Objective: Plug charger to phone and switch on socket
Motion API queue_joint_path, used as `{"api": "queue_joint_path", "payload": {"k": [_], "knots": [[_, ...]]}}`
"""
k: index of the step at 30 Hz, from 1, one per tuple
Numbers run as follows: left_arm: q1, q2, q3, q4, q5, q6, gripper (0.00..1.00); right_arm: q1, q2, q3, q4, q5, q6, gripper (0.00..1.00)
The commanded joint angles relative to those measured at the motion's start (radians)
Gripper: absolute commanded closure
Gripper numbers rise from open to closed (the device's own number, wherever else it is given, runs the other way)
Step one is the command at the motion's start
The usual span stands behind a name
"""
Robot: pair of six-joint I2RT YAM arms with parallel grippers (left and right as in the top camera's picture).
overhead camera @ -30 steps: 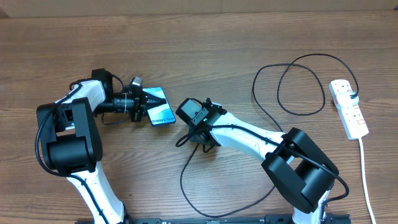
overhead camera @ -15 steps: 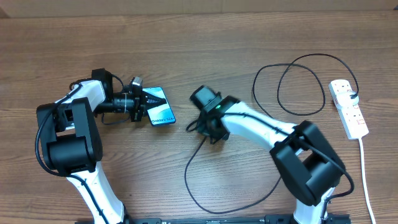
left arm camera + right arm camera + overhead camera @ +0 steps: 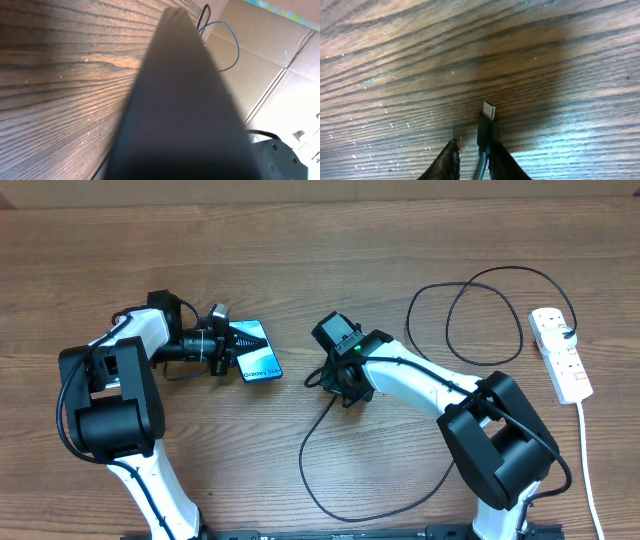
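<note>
Our right jaws are closing on the small black plug (image 3: 486, 131) of the long thin black charger cable (image 3: 302, 458). Its silver tip (image 3: 489, 109) points out past the fingertips (image 3: 448, 160) over the brown wooden surface (image 3: 400, 240). Our left jaws are pressed onto one end of the slim black-edged phone with the blue-cyan screen (image 3: 258, 357); the left wrist view shows only its dark edge. Plug and phone sit near each other but apart, with wood between them. The cable loops away to the white power strip with red switches (image 3: 560, 352) at the far right, whose thick white cord (image 3: 588, 470) runs towards the near edge.
</note>
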Motion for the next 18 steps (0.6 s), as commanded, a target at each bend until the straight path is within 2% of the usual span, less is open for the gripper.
{"api": "queue_joint_path", "payload": {"k": [1,3,5,6,8,12,16,17,18], "knots": [[0.004,-0.006,0.008,0.001,0.029,-0.002,0.96,0.008,0.041,-0.048,0.025,0.04,0.018,0.78],[0.004,-0.006,0.008,0.0,0.029,-0.002,0.96,0.008,0.041,-0.048,0.029,0.039,0.018,0.79],[0.004,-0.006,0.008,0.001,0.029,-0.002,0.96,0.008,0.041,-0.048,0.029,0.039,0.018,0.87],[0.004,-0.006,0.008,0.003,0.029,-0.002,0.96,0.008,0.041,-0.048,0.029,0.039,0.017,0.96],[0.003,-0.006,0.008,0.017,0.029,-0.002,0.96,0.007,0.041,-0.048,0.032,0.027,-0.007,0.96],[0.003,-0.006,0.008,-0.004,0.048,0.026,0.96,-0.019,0.025,-0.003,0.006,-0.104,-0.186,0.96],[0.004,-0.006,0.008,0.016,0.327,0.254,0.96,-0.089,-0.093,0.025,-0.002,-0.395,-0.554,0.96],[0.004,-0.006,0.008,0.015,0.367,0.277,0.96,-0.097,-0.116,0.025,-0.005,-0.463,-0.617,0.96],[0.004,-0.006,0.008,0.014,0.388,0.29,0.96,-0.111,-0.158,0.025,-0.016,-0.618,-0.745,0.96]]}}
